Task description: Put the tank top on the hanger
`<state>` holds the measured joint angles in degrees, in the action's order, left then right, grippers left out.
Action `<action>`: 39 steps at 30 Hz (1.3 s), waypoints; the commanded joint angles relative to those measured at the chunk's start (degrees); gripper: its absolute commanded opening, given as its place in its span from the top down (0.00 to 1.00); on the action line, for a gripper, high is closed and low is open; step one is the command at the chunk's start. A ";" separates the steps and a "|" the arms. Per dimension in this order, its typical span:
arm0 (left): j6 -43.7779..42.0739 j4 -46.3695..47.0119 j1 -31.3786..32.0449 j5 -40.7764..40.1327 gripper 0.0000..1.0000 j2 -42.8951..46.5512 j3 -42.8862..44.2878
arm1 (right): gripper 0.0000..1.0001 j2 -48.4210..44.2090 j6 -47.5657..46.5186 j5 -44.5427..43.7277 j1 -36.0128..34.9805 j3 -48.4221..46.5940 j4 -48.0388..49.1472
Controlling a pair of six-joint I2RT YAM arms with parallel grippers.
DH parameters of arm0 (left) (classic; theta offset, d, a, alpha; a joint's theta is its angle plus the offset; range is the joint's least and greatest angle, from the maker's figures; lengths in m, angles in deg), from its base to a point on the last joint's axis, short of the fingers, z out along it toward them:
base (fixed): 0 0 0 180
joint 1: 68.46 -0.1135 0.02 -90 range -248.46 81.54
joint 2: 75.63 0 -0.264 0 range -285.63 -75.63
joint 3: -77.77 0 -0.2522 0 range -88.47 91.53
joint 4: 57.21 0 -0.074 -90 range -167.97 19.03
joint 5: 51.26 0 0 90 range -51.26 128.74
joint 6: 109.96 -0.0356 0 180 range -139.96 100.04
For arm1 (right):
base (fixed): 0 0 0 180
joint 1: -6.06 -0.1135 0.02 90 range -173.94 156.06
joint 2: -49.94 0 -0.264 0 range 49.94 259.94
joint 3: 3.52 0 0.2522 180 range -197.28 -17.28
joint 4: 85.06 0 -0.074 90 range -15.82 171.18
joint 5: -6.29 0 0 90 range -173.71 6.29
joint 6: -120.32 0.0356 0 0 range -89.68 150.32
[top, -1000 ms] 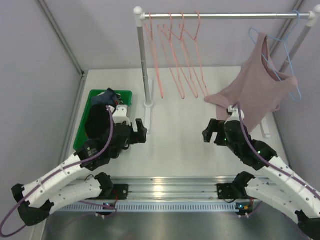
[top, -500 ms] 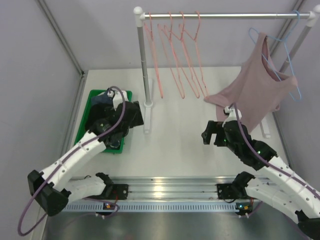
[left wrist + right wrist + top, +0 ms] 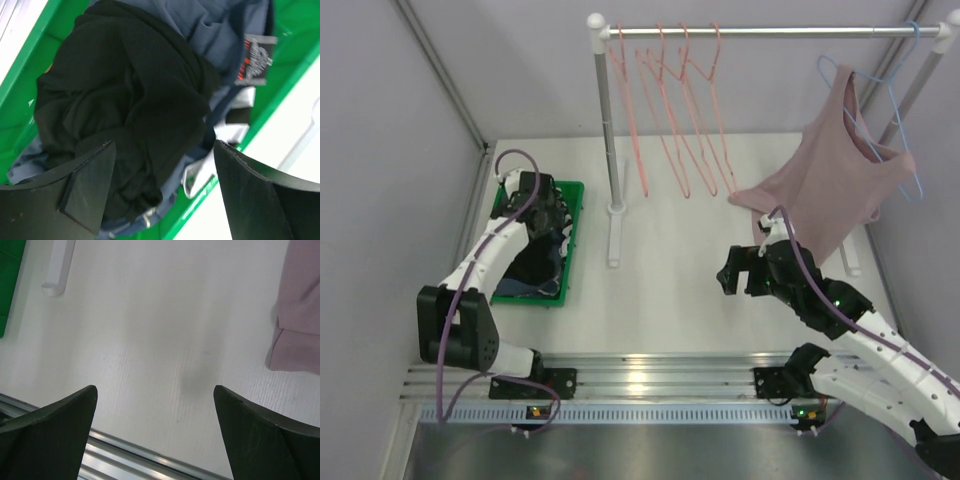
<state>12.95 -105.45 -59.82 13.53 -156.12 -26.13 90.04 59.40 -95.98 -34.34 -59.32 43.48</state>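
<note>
The black tank top [image 3: 125,100] lies crumpled in the green bin [image 3: 22,70], on top of a dark blue-grey garment [image 3: 215,30]. In the top view it shows as dark fabric [image 3: 527,265] in the bin [image 3: 574,230]. My left gripper [image 3: 542,210] hangs just above the bin, open, with its jaws [image 3: 164,150] on either side of the black fabric and holding nothing. Several salmon-pink wire hangers [image 3: 680,110] hang empty on the rail. My right gripper [image 3: 738,270] is open and empty [image 3: 154,390] over the bare table.
A dusty-pink tank top [image 3: 830,180] hangs on a light-blue hanger [image 3: 903,120] at the rail's right end, and its hem shows in the right wrist view [image 3: 300,315]. The rack's white post [image 3: 607,120] and foot [image 3: 60,265] stand between the bin and the right arm.
My left arm has swung left and away from the table's middle to hang over the green bin. My right gripper has shifted slightly to the left.
</note>
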 commanded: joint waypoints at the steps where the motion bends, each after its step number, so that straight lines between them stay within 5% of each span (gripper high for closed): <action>1: 0.40 5.21 -1.35 0.17 0.17 -2.90 1.63 | 0.00 -0.46 -1.39 1.73 -0.82 -1.73 0.96; 8: -0.38 6.26 -1.53 -0.89 0.41 -2.05 0.06 | 0.00 -1.69 -1.57 1.81 -0.82 -0.94 0.51; 12: -2.14 5.39 -1.61 -0.54 0.68 -1.25 -0.21 | 0.00 -1.16 -1.57 2.08 -0.82 -0.85 0.95; 21: -5.75 5.30 -1.61 2.54 0.80 3.14 -1.70 | 0.00 -1.16 -1.31 2.96 -0.82 -0.85 1.22; 22: -5.83 5.21 -1.61 2.80 0.95 3.84 -1.62 | 0.00 -1.25 -1.22 2.87 -0.82 -0.94 1.04; 23: -5.75 4.69 -1.53 3.06 1.00 4.20 -1.44 | 0.00 -1.42 -1.31 2.78 -0.73 -0.85 1.04; 32: -7.15 0.30 -1.35 11.14 1.00 11.58 4.53 | 0.00 -1.69 -1.66 2.43 -0.82 -1.99 -0.10; 39: -9.79 -8.67 1.46 17.04 1.00 14.13 20.68 | 0.00 -2.30 -2.45 2.52 -0.73 -3.22 0.51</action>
<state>5.10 -111.07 -59.99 26.60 -144.84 -13.25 88.83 58.13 -93.30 -34.34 -59.39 43.40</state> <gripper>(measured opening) 0.027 0.996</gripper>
